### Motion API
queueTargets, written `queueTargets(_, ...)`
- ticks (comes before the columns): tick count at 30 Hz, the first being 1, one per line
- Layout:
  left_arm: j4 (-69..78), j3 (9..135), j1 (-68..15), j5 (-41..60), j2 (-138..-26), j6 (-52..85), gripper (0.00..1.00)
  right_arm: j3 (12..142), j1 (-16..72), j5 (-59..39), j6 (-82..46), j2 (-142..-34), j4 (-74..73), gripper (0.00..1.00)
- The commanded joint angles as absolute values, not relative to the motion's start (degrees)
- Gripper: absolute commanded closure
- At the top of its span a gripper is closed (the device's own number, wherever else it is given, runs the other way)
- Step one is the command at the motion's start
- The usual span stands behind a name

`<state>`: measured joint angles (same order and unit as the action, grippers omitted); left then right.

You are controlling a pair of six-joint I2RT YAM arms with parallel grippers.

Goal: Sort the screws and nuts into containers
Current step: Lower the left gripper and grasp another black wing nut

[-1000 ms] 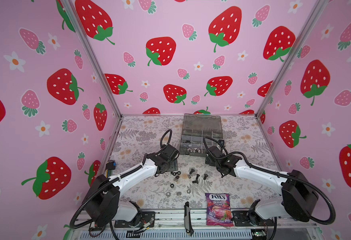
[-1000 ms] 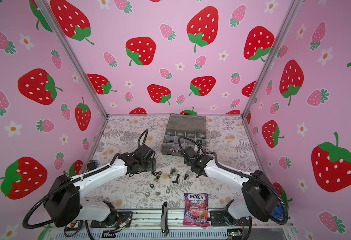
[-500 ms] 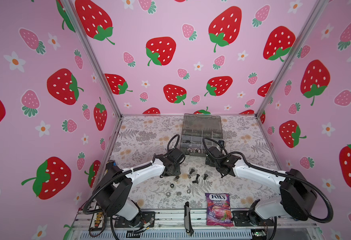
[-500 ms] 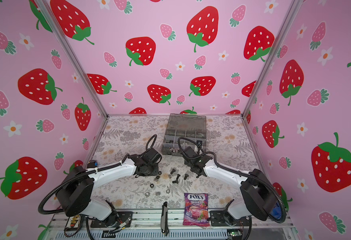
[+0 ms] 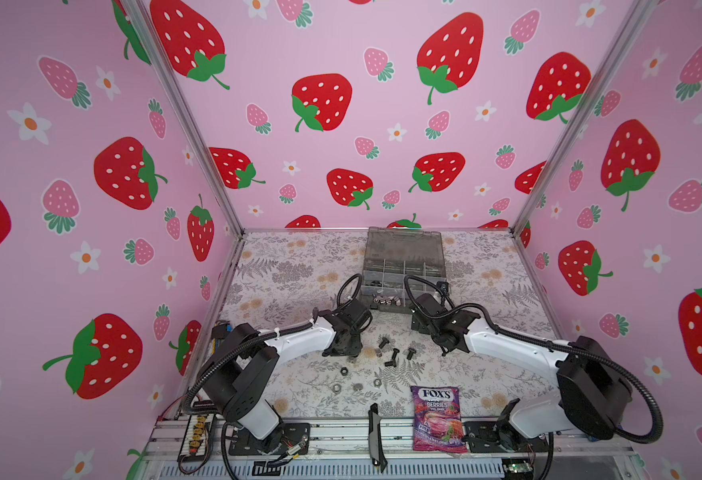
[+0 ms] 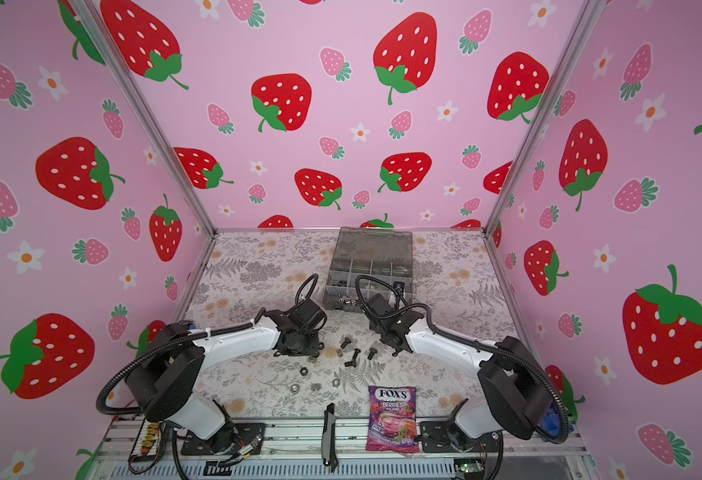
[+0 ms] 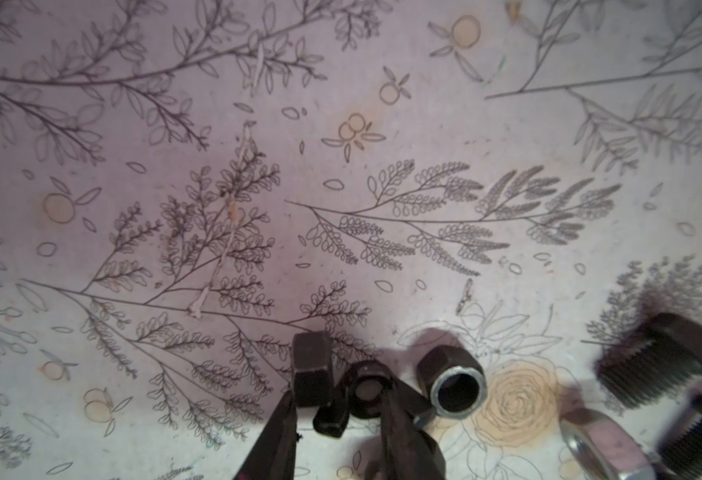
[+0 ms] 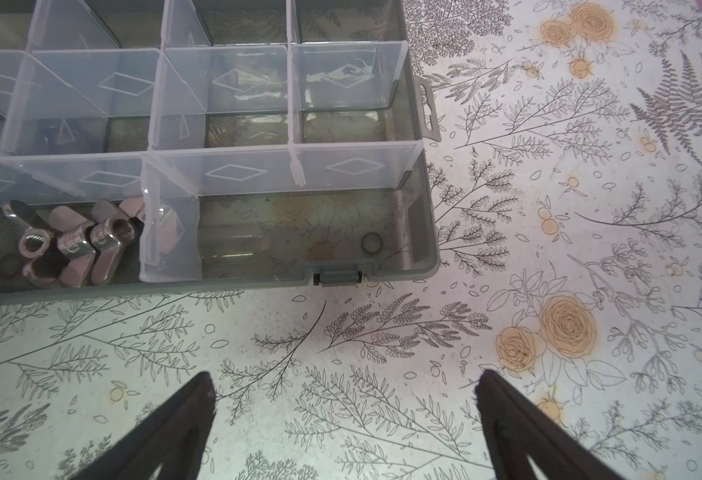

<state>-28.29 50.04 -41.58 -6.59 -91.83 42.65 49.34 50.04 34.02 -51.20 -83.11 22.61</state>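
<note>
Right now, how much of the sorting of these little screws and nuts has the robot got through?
Early on. Done: silver winged nuts lie in a front compartment of the smoky grey plastic organiser box. In hand: the left arm's fingers flank a small black nut on the floral mat; a firm grip is unclear. The right arm's fingers are open, empty. Left: black bolts and loose hex nuts.

Pairs white forearm shells with bulky black joint housings on left arm (image 5: 299, 338) and right arm (image 5: 511, 345). Carries black ribbed cable conduit (image 5: 658, 411) in wide loops from shoulder to wrist. Ends at left gripper (image 7: 337, 399) and right gripper (image 8: 345, 376) in dark wedge fingers (image 8: 166, 432) tapering to thin tips.
</note>
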Motion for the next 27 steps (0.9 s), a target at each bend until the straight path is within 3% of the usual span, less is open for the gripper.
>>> queueTargets(1, -28.13, 50.12, -41.77, -6.76, -92.71, 42.58, 0.64, 50.89, 50.31, 35.74, -52.47, -84.09, 24.61, 0.0)
queueTargets(13, -27.42, 50.16, -41.51, -9.12, -93.12, 44.57, 0.72, 51.23, 50.27, 35.76, -52.43, -84.56, 24.77, 0.0)
queueTargets(27, -26.81, 50.71, -40.54, -9.22, -94.39, 43.57, 0.75, 52.28, 50.27, 35.61, -51.95, -86.18, 25.19, 0.0)
